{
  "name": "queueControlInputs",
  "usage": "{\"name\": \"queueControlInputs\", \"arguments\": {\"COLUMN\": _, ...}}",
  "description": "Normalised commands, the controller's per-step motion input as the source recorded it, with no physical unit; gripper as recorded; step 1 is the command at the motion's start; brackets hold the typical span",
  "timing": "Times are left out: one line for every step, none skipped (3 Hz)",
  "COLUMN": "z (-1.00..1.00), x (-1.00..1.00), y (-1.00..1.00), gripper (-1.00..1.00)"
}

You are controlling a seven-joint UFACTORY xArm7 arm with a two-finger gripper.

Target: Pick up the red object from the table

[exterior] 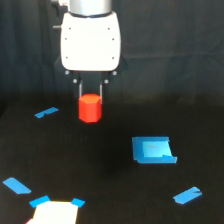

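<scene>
Above the black table [110, 170], dotted with blue tape pieces [154, 150], the white gripper [91, 100] hangs with its thin fingers [81, 92] clamped on the red object [90, 108], which appears lifted off the surface.

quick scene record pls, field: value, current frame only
view: exterior, single camera
arm: white claw pointing straight down, upper centre
claw state: fingers either side of the red hexagonal block, apparently shut on it
block: upright, between the fingers, seemingly off the table; contact not certain
table: matte black
blue-edged square: toward the exterior view's right of the block, apart from it
blue tape pieces: scattered, none touching the block
white patch: bottom edge, blue corners
</scene>
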Motion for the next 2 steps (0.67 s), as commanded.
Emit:
{"name": "queueControlInputs", "arguments": {"z": 0.85, "x": -0.9, "y": -1.0, "gripper": -1.0}}
{"name": "queueControlInputs", "arguments": {"z": 0.86, "x": -0.59, "y": -0.17, "gripper": -0.95}}
